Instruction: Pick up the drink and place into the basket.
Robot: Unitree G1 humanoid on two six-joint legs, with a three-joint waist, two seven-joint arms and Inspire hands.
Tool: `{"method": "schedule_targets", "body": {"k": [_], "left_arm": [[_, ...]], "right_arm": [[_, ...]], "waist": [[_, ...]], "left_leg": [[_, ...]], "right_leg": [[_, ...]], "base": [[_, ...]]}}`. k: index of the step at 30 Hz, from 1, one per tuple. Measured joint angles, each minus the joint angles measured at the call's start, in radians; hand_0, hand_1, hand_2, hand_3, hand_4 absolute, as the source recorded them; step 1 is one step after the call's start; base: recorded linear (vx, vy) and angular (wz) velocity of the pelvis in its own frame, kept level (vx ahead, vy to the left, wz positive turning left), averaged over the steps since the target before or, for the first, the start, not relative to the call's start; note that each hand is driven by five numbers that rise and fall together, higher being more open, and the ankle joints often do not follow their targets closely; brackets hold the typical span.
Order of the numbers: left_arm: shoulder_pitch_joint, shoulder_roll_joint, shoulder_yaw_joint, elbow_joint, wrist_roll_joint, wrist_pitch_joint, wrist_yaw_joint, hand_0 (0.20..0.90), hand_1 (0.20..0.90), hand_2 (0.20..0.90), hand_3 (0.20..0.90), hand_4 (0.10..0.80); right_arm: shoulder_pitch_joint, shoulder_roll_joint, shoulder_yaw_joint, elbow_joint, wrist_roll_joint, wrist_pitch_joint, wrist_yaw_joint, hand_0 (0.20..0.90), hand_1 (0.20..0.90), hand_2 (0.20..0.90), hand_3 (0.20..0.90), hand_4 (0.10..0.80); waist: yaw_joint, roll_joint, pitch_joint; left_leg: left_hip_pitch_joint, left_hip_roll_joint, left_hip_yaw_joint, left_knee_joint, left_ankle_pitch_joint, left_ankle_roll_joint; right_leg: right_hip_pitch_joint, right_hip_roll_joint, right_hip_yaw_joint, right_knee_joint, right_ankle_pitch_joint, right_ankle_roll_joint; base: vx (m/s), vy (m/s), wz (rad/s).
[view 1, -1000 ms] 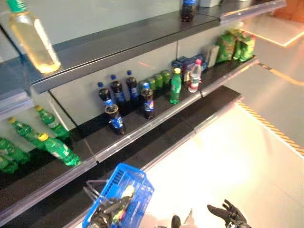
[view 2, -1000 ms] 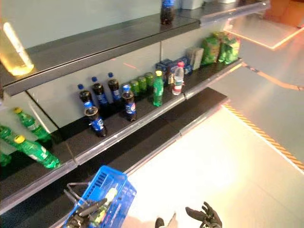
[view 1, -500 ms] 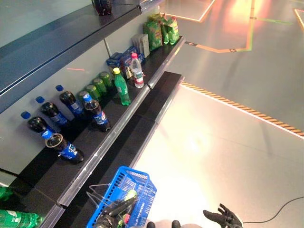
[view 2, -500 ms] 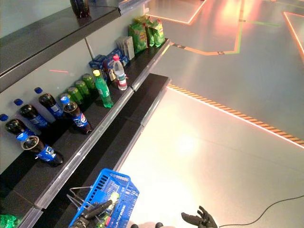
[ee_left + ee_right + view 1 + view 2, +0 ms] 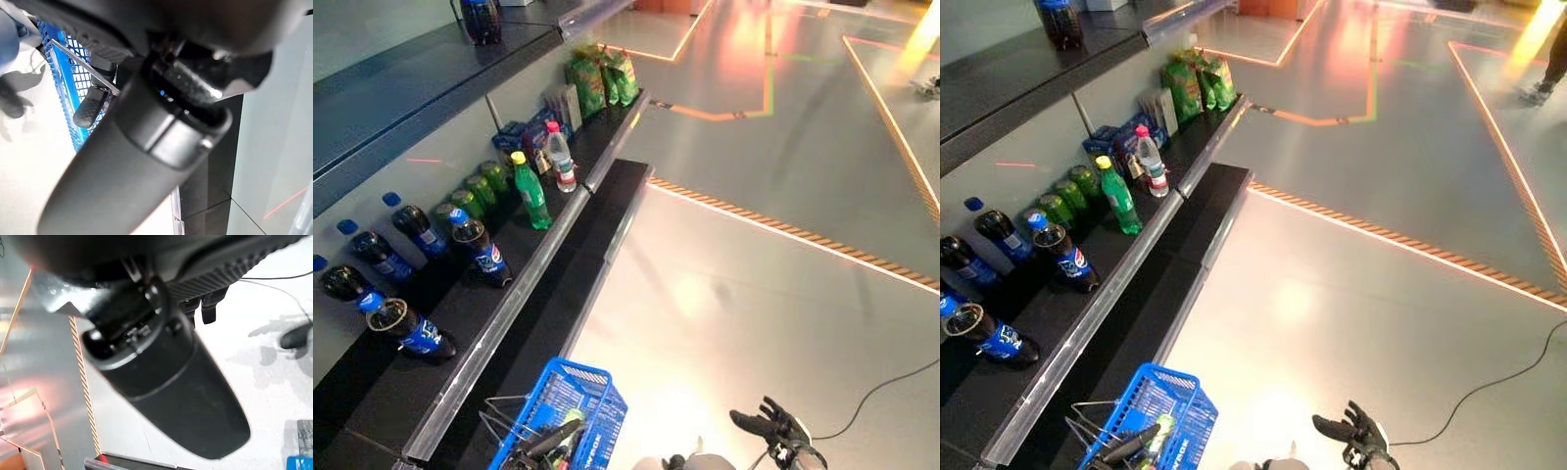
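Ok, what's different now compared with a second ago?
Mostly the camera has swung: the shelf now runs up the views' left side and more floor shows, so the bottles have not moved. The left hand keeps hold of the blue basket by its handle, a drink already inside. The right hand stays open and empty over the floor.

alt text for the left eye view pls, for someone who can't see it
A blue basket hangs in the robot's left hand with a bottle inside, beside a dark shelf of cola bottles and a green bottle. The right hand is open and empty.
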Motion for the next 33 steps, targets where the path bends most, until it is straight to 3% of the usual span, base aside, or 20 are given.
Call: {"method": "schedule_targets", "body": {"k": [1,2,3,4,5,7,9,13,15,19,23,24,26,27,28,29,30,32,33], "left_arm": [[-0.003,0.004,0.001,0.005,-0.002,0.0,0.001,0.3,0.3,0.3,0.2,0.1],[-0.003,0.005,0.001,0.005,-0.002,0.0,0.001,0.3,0.3,0.3,0.2,0.1],[-0.007,0.008,0.001,0.016,-0.002,-0.002,0.001,0.3,0.3,0.3,0.2,0.1],[-0.011,0.013,-0.003,0.029,0.0,-0.002,0.001,0.3,0.3,0.3,0.2,0.1],[-0.012,0.007,-0.009,0.036,0.0,0.0,0.004,0.3,0.3,0.3,0.2,0.1],[-0.008,-0.005,-0.034,0.038,0.001,-0.002,-0.003,0.3,0.3,0.3,0.2,0.1],[-0.009,-0.008,-0.033,0.036,0.001,-0.002,-0.003,0.3,0.3,0.3,0.2,0.1],[-0.038,-0.008,-0.033,0.056,0.044,-0.019,-0.007,0.3,0.3,0.3,0.2,0.1],[-0.029,-0.006,-0.033,0.058,0.062,-0.043,-0.007,0.3,0.3,0.3,0.2,0.1],[-0.008,-0.005,-0.029,0.055,0.062,-0.054,-0.021,0.3,0.3,0.3,0.2,0.1],[-0.001,-0.005,-0.026,0.038,0.066,-0.054,-0.048,0.3,0.3,0.3,0.2,0.1],[-0.003,-0.004,-0.027,0.038,0.068,-0.052,-0.05,0.3,0.3,0.3,0.2,0.1],[-0.025,0.002,-0.039,0.031,0.081,-0.042,-0.055,0.3,0.3,0.3,0.2,0.1],[-0.057,0.004,-0.067,0.029,0.083,-0.027,-0.064,0.3,0.3,0.3,0.2,0.1],[-0.069,0.003,-0.072,0.019,0.084,-0.023,-0.088,0.3,0.3,0.3,0.2,0.1],[-0.06,0.005,-0.069,0.016,0.084,-0.022,-0.106,0.3,0.3,0.3,0.2,0.1],[-0.045,0.006,-0.067,0.018,0.083,-0.01,-0.108,0.3,0.3,0.3,0.2,0.1],[-0.023,0.003,-0.078,0.018,0.082,0.0,-0.107,0.3,0.3,0.3,0.2,0.1],[-0.021,0.004,-0.08,0.018,0.083,0.002,-0.102,0.3,0.3,0.3,0.2,0.1]], "right_arm": [[0.002,0.0,-0.008,0.013,0.0,0.0,0.001,0.9,0.9,0.9,0.9,0.8],[0.002,0.0,-0.009,0.018,0.0,0.0,0.001,0.9,0.9,0.9,0.9,0.8],[0.006,0.0,-0.011,0.027,0.002,0.002,0.001,0.9,0.9,0.9,0.9,0.8],[0.023,0.001,-0.011,0.029,0.003,0.002,0.001,0.9,0.9,0.9,0.9,0.8],[0.031,-0.005,-0.014,0.041,0.007,0.004,0.0,0.9,0.9,0.9,0.9,0.8],[0.032,-0.029,-0.015,0.048,0.009,0.008,-0.001,0.9,0.9,0.9,0.9,0.8],[0.011,-0.044,-0.016,0.041,0.009,0.009,-0.001,0.9,0.9,0.9,0.9,0.8],[-0.026,-0.06,-0.014,0.046,0.01,0.01,-0.001,0.9,0.9,0.9,0.9,0.8],[-0.037,-0.053,-0.012,0.048,0.007,0.016,0.0,0.9,0.9,0.9,0.9,0.8],[-0.04,-0.059,-0.013,0.048,0.007,0.016,0.0,0.9,0.9,0.9,0.9,0.8],[-0.021,-0.055,-0.013,0.048,0.008,0.019,-0.003,0.9,0.9,0.9,0.9,0.8],[-0.012,-0.054,-0.013,0.049,0.008,0.019,-0.006,0.9,0.9,0.9,0.9,0.8],[0.001,-0.054,-0.013,0.059,0.011,0.022,-0.01,0.9,0.9,0.9,0.9,0.8],[0.019,-0.057,-0.014,0.062,0.018,0.02,-0.023,0.9,0.9,0.9,0.9,0.8],[0.025,-0.06,-0.015,0.063,0.027,0.019,-0.031,0.9,0.9,0.9,0.9,0.8],[0.024,-0.06,-0.017,0.059,0.037,0.014,-0.039,0.9,0.9,0.9,0.9,0.8],[0.028,-0.059,-0.017,0.052,0.039,0.004,-0.042,0.9,0.9,0.9,0.9,0.8],[0.031,-0.058,-0.021,0.045,0.036,-0.001,-0.048,0.9,0.9,0.9,0.9,0.8],[0.032,-0.05,-0.024,0.044,0.032,-0.001,-0.048,0.9,0.9,0.9,0.9,0.8]], "waist": [[-0.017,-0.003,-0.002],[-0.021,-0.003,-0.002],[-0.028,-0.004,-0.003],[-0.032,-0.024,-0.012],[-0.036,-0.016,-0.015],[-0.027,0.019,-0.023],[-0.029,0.031,-0.021],[-0.052,0.018,-0.003],[-0.048,0.011,-0.003],[-0.023,0.02,-0.015],[0.006,0.03,-0.03],[-0.001,0.026,-0.039],[0.0,0.003,-0.051],[-0.025,-0.02,-0.063],[-0.022,-0.019,-0.064],[-0.026,-0.024,-0.062],[-0.036,-0.008,-0.068],[-0.052,0.02,-0.079],[-0.051,0.012,-0.076]], "left_leg": [[-0.008,-0.001,-0.031,-0.001,0.005,-0.007],[-0.01,0.001,-0.042,-0.001,0.008,-0.013],[-0.011,0.003,-0.117,0.0,0.004,-0.022],[-0.008,-0.004,-0.148,-0.001,-0.002,-0.047],[0.001,0.007,-0.178,0.0,-0.008,-0.059],[-0.001,0.036,-0.185,0.01,-0.022,-0.082],[-0.027,0.043,-0.182,0.052,-0.03,-0.093],[-0.052,0.04,-0.232,0.12,-0.05,-0.094],[-0.04,0.047,-0.274,0.122,-0.05,-0.1],[-0.067,0.053,-0.287,0.139,-0.047,-0.109],[-0.118,0.051,-0.3,0.162,-0.032,-0.113],[-0.134,0.044,-0.288,0.173,-0.022,-0.105],[-0.177,0.016,-0.209,0.141,0.063,-0.025],[-0.2,-0.006,-0.141,0.07,0.163,0.008],[-0.202,-0.001,-0.014,0.082,0.123,0.033],[-0.179,0.012,0.085,0.117,0.091,0.012],[-0.118,0.027,0.148,0.093,0.061,-0.01],[-0.068,0.041,0.163,-0.003,0.062,-0.021],[-0.077,0.039,0.166,-0.003,0.061,-0.024]], "right_leg": [[0.002,-0.032,0.053,-0.086,0.027,0.029],[0.003,-0.038,0.06,-0.115,0.039,0.039],[0.021,-0.039,0.105,-0.235,0.104,0.049],[0.07,-0.054,0.113,-0.344,0.195,0.056],[0.099,-0.055,0.106,-0.359,0.238,0.068],[0.115,-0.025,0.068,-0.355,0.223,0.045],[0.136,-0.019,0.035,-0.354,0.213,0.035],[0.157,-0.016,0.049,-0.245,0.106,0.043],[0.15,0.008,0.103,-0.157,0.022,0.033],[0.135,0.024,0.101,-0.105,-0.021,0.015],[0.13,0.027,0.058,-0.084,-0.037,0.007],[0.131,0.027,0.048,-0.094,-0.041,0.001],[0.139,0.031,0.039,-0.1,-0.057,-0.026],[0.155,-0.005,-0.029,-0.175,-0.029,-0.048],[0.164,-0.016,-0.102,-0.213,-0.003,-0.044],[0.185,-0.018,-0.15,-0.237,0.012,-0.041],[0.204,-0.012,-0.189,-0.238,0.012,-0.039],[0.211,0.007,-0.202,-0.233,0.007,-0.032],[0.211,0.005,-0.201,-0.233,0.004,-0.028]], "base": [[0.195,-0.131,0.38],[0.251,-0.194,0.58],[0.258,-0.221,0.64],[0.3,-0.249,0.89],[0.311,-0.239,0.89],[0.35,-0.241,0.61],[0.368,-0.244,0.58],[0.275,-0.222,0.94],[0.17,-0.15,0.69],[0.124,-0.141,0.41],[0.045,-0.085,0.57],[-0.018,-0.026,1.16],[-0.104,0.031,1.84],[-0.13,0.072,2.14],[-0.087,0.088,1.94],[-0.037,0.092,1.37],[-0.022,0.101,1.23],[-0.026,0.153,1.21],[-0.064,0.239,0.93]]}}
